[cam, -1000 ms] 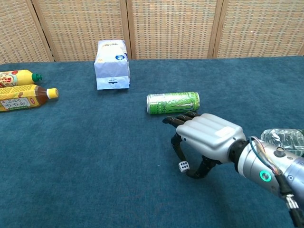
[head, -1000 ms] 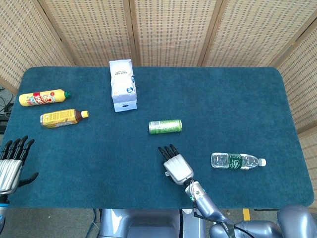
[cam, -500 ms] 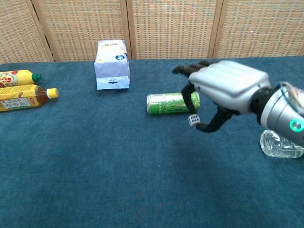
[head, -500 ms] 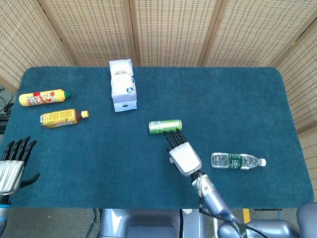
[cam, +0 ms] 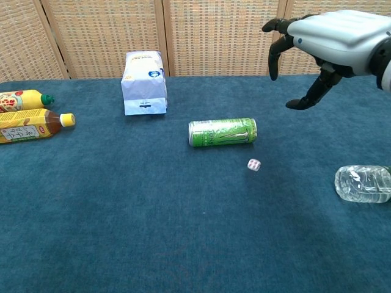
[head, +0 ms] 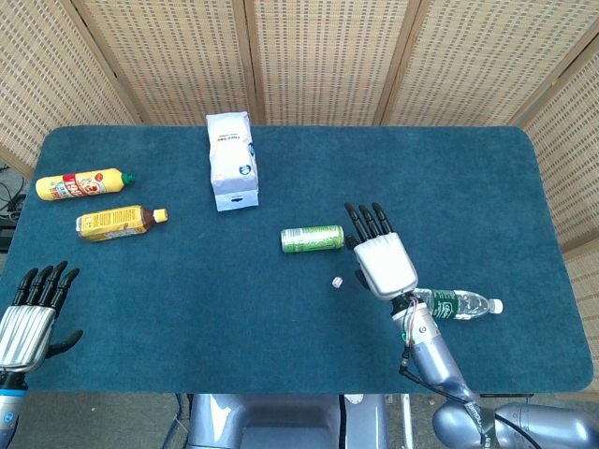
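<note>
Bottles and a carton on the blue bench

Two yellow bottles (head: 81,183) (head: 117,222) lie at upper left, a white carton (head: 231,160) stands upper centre, and a clear water bottle (head: 453,304) lies at lower right, before wicker screens (head: 318,56).

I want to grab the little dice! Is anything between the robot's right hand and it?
Nothing visible is in the way. The right hand hangs open in the air above the table, and the die lies alone on the blue cloth. The green can lies just behind the die, not between them.
</note>
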